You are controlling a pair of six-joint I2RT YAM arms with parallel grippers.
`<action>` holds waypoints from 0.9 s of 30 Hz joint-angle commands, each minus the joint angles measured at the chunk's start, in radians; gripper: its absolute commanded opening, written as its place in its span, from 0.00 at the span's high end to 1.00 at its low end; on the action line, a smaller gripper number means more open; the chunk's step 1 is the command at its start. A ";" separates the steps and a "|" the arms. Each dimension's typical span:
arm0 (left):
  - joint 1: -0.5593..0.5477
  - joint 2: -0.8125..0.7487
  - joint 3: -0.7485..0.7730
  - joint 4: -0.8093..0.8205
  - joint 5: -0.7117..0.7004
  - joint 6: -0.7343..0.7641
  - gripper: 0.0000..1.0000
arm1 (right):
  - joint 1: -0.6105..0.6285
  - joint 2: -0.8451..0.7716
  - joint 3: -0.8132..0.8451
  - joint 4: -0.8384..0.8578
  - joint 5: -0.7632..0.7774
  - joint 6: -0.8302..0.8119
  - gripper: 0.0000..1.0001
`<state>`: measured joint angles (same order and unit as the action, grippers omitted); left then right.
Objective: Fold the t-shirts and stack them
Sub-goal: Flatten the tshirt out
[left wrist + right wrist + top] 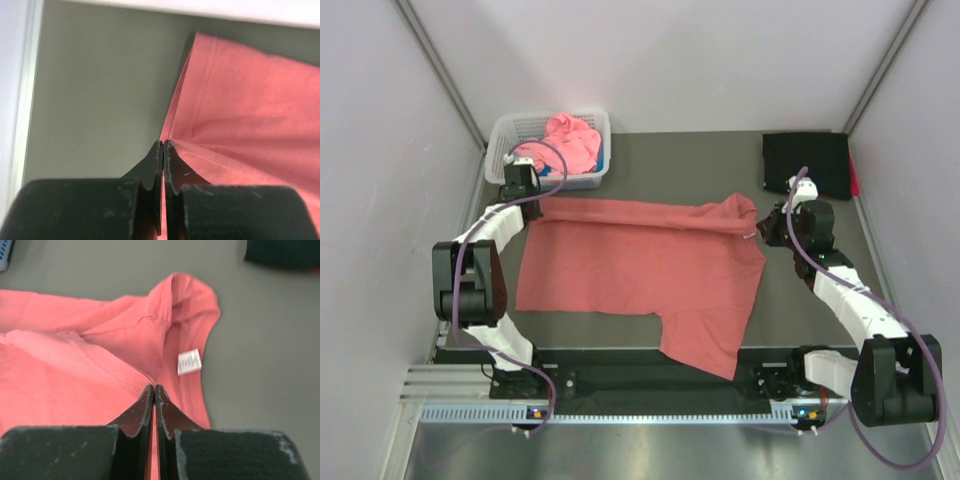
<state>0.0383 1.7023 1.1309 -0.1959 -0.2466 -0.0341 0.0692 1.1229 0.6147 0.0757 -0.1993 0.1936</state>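
Left hand (163,144), right hand (154,388), fingers together.

A spread t-shirt (640,265) lies flat across the centre of the table (700,160), one sleeve reaching toward 5 o'clock, near the arms' bases. At 11 o'clock, behind the shirt's far left corner, stands a lattice basket (510,135) with a crumpled t-shirt (570,140) in it. At 1 o'clock lies a folded t-shirt (807,163), apart from the spread one. The left gripper (163,145) pinches the spread shirt's 10 o'clock corner, the right gripper (154,388) its 2 o'clock corner.
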 commanded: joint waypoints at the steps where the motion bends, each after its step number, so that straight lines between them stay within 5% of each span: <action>1: 0.006 -0.044 -0.028 0.006 -0.066 -0.033 1.00 | -0.003 -0.031 0.008 -0.129 0.029 0.111 1.00; 6: 0.006 -0.021 -0.033 -0.065 -0.105 -0.084 0.99 | -0.003 -0.031 -0.003 -0.255 0.106 0.207 1.00; 10: 0.005 -0.004 -0.022 -0.105 -0.100 -0.115 0.86 | -0.002 -0.095 -0.061 -0.274 0.084 0.288 1.00; 15: 0.005 0.002 -0.010 -0.137 -0.129 -0.119 0.83 | 0.003 -0.204 -0.145 -0.267 0.040 0.349 0.97; 22: 0.006 -0.029 0.020 -0.181 -0.215 -0.171 0.67 | 0.003 -0.261 -0.150 -0.327 -0.015 0.345 0.73; 27: 0.006 -0.038 0.040 -0.180 0.001 -0.200 0.63 | 0.003 -0.194 -0.078 -0.327 0.006 0.314 0.64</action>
<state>0.0402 1.7061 1.1271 -0.3782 -0.3664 -0.1955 0.0708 0.8864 0.4545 -0.2562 -0.1928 0.5243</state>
